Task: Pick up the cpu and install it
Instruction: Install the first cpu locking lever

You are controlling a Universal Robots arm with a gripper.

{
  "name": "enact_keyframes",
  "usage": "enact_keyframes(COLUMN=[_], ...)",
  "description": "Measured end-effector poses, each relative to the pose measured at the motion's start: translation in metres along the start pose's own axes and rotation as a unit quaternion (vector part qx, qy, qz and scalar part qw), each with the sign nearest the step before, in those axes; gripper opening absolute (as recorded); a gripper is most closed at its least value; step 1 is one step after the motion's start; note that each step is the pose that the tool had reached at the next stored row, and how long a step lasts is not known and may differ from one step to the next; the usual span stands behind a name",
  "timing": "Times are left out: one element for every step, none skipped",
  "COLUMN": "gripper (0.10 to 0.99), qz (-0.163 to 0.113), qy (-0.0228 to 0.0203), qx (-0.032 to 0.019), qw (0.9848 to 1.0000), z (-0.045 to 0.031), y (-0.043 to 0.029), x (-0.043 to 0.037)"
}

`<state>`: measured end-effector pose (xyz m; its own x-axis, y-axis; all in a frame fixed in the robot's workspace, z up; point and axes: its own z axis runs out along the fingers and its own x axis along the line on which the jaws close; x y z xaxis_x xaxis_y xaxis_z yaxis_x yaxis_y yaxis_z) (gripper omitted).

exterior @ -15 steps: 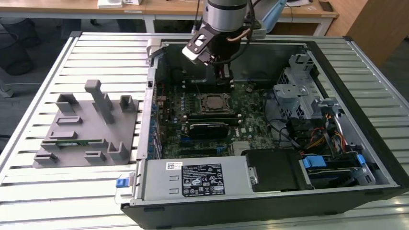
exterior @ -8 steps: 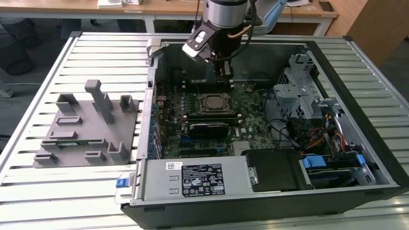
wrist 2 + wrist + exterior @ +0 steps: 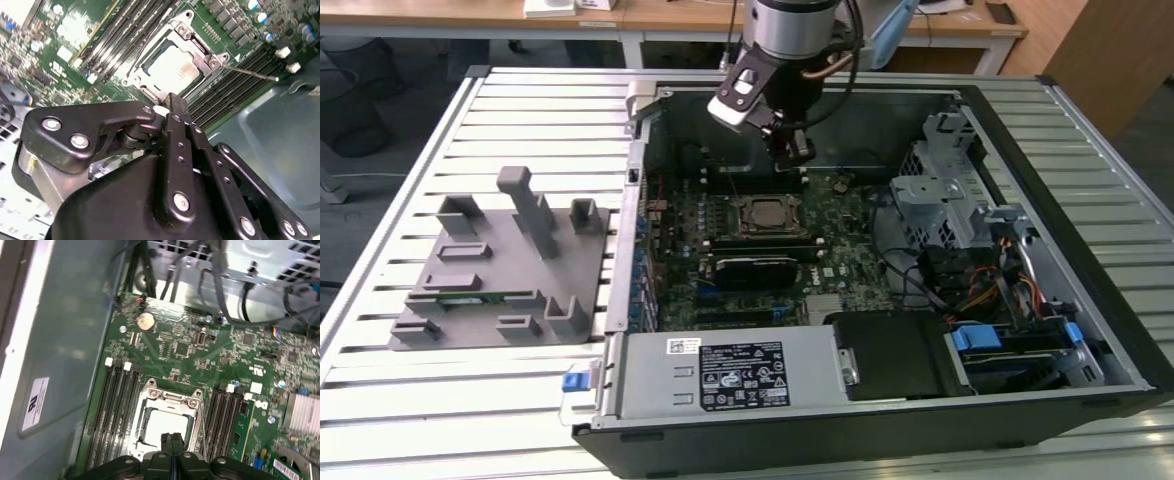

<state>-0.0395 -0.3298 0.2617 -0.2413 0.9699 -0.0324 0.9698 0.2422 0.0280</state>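
— Where is the cpu (image 3: 167,424)?
— It lies flat in the socket frame (image 3: 170,402) on the motherboard (image 3: 200,355), with memory slots (image 3: 116,410) on both sides.
— And the gripper (image 3: 171,445)?
— It hangs just above the chip, fingers pressed together and holding nothing — the drive cage (image 3: 947,195) and cables (image 3: 987,285) stand well apart, toward the exterior view's right.

Lab workbench (image 3: 400,200); open computer case (image 3: 1067,180), desks (image 3: 667,15)
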Motion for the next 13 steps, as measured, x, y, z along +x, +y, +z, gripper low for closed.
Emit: enact_keyframes(gripper=[0.106,0.106,0.106,0.106,0.106,0.106,0.106,0.106,0.106,0.106,0.106,0.106,0.106], qz=[-0.009,-0.016,-0.023,-0.030,-0.038,-0.045,-0.058,-0.066,-0.074,-0.081,-0.089,-0.098,-0.107], qy=[0.0003,0.0005,0.0007,0.0009,0.0011,0.0013,0.0016,0.0018,0.0021,0.0023,0.0025,0.0027,0.0030], qx=[-0.0003,-0.0006,-0.0008,-0.0010,-0.0012,-0.0015,-0.0019,-0.0021,-0.0024,-0.0027,-0.0029,-0.0031,-0.0034], qw=[1.0000,0.9999,0.9997,0.9995,0.9993,0.9990,0.9983,0.9978,0.9973,0.9967,0.9960,0.9952,0.9943], z=[0.0000,0.0000,0.0000,0.0000,0.0001,0.0001,0.0002,0.0002,0.0003,0.0003,0.0003,0.0003,0.0003], y=[0.0000,0.0000,0.0000,0.0000,0.0000,0.0000,0.0000,0.0000,0.0000,0.0000,0.0000,0.0000,-0.0001], x=[0.0000,0.0000,0.0000,0.0000,0.0000,0.0000,0.0000,0.0000,0.0000,0.0000,0.0000,0.0000,0.0000])
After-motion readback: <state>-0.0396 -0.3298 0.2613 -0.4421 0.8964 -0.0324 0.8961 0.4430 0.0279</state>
